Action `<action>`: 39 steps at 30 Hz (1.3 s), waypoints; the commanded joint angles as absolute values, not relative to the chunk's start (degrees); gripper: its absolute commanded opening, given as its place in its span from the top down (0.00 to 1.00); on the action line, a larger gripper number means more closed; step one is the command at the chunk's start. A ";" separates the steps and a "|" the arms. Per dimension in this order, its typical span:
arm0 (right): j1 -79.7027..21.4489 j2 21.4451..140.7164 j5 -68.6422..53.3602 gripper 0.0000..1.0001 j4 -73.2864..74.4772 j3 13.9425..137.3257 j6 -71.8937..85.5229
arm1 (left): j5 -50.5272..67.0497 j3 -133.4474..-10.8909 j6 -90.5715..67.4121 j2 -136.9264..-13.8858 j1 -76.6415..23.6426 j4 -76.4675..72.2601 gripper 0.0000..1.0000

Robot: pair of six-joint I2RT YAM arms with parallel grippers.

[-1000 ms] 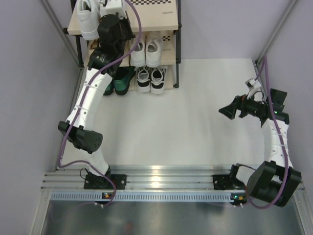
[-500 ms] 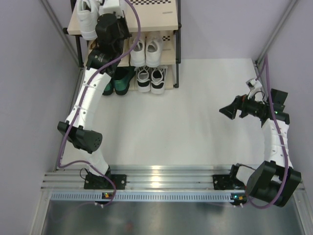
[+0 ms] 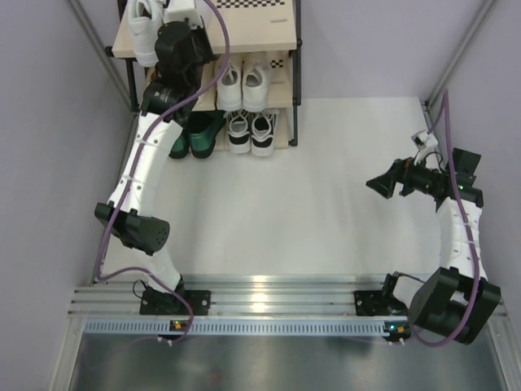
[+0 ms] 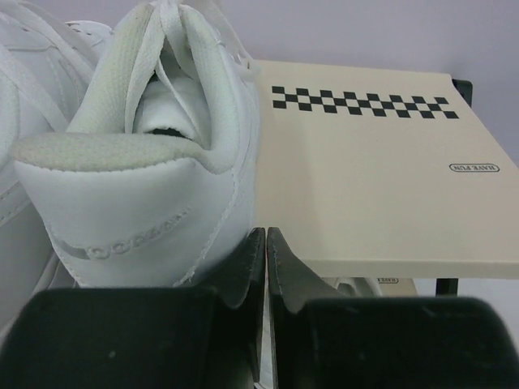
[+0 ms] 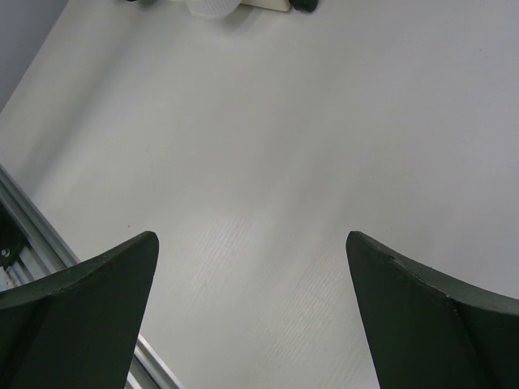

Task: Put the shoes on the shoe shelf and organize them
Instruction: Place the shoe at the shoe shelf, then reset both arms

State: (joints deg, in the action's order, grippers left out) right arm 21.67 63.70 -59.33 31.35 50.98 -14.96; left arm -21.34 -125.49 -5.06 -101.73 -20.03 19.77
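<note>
The shoe shelf (image 3: 260,31) stands at the far left. A pair of larger white sneakers sits on its top board, one shoe at the left edge (image 3: 143,31). My left gripper (image 3: 181,26) is shut and empty. In the left wrist view its tips (image 4: 266,236) rest against the right side of the other shoe's heel (image 4: 138,194), at the front edge of the board (image 4: 365,186). Small white sneakers (image 3: 242,85) are on the middle tier. Black-and-white sneakers (image 3: 251,130) and dark green shoes (image 3: 200,135) are at the bottom. My right gripper (image 3: 374,185) (image 5: 250,239) hangs open over bare floor.
Purple walls close in on both sides, with slanted metal posts (image 3: 99,50) next to the shelf's left end. An aluminium rail (image 3: 269,289) carrying both arm bases runs along the near edge. White floor (image 3: 277,204) lies between shelf and rail.
My left wrist has crept a little to the left, staying shut against the white sneaker's heel. The right arm has not moved.
</note>
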 commanded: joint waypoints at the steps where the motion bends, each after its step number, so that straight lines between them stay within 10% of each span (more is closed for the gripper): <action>1: 22.76 62.31 -61.08 0.01 30.59 51.06 -16.26 | -15.25 -127.53 -7.90 -98.35 -18.37 18.10 0.91; 13: 23.38 60.91 -59.33 0.01 31.03 51.24 -17.58 | 6.41 -105.08 -11.70 -75.28 -18.46 20.64 0.16; 27: 23.55 61.08 -59.07 0.01 35.07 53.26 -21.27 | 4.75 -39.51 -24.25 -27.27 -18.46 21.53 0.09; 39: 23.47 55.20 -44.05 0.01 34.54 56.08 -24.52 | -7.21 -34.80 -25.93 -15.82 -18.46 29.97 0.07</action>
